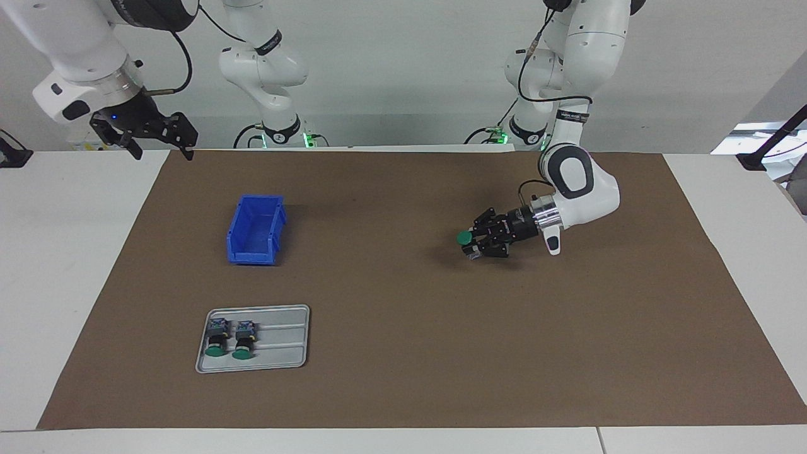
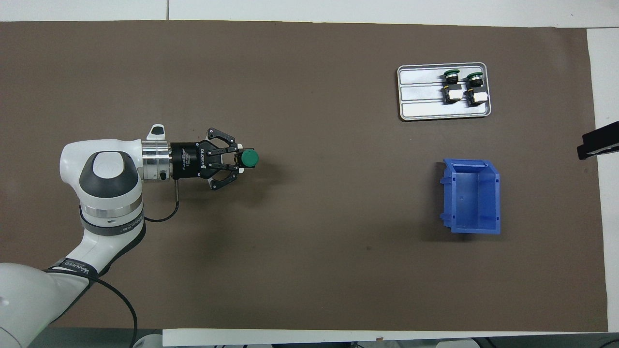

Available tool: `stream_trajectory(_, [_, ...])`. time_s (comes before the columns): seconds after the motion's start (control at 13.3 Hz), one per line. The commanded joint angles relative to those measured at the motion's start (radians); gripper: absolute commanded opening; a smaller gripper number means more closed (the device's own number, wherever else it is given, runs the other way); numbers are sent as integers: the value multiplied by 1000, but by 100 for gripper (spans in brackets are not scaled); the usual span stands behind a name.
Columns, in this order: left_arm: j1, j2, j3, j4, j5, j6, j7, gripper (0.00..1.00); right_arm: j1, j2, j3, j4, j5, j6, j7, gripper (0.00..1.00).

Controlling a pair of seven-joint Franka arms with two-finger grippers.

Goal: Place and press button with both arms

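My left gripper (image 1: 474,243) (image 2: 240,159) lies almost level, low over the brown mat toward the left arm's end of the table. It is shut on a button (image 1: 465,238) (image 2: 249,158) whose green cap points up. Its body sits between the fingers, clear of the mat. My right gripper (image 1: 161,146) hangs high over the table's edge at the right arm's end and waits; only a dark tip (image 2: 597,143) of it shows in the overhead view.
A grey metal tray (image 1: 284,353) (image 2: 420,96) holds two look-alike green-capped buttons (image 1: 217,343) (image 2: 450,84) lying on their sides. An empty blue bin (image 1: 240,253) (image 2: 454,224) stands nearer to the robots than the tray.
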Motion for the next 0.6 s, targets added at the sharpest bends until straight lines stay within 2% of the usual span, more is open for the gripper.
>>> stream_trajectory(0.0, [11,-5,-5,-8,-21,-40,-29,13,-5,-16,0,-17,14,-6,-16,98])
stream_trajectory(0.53, [0,4,-5,3,-23,-54,-38,13,-6,-16,0,-17,15,-6,-16,98])
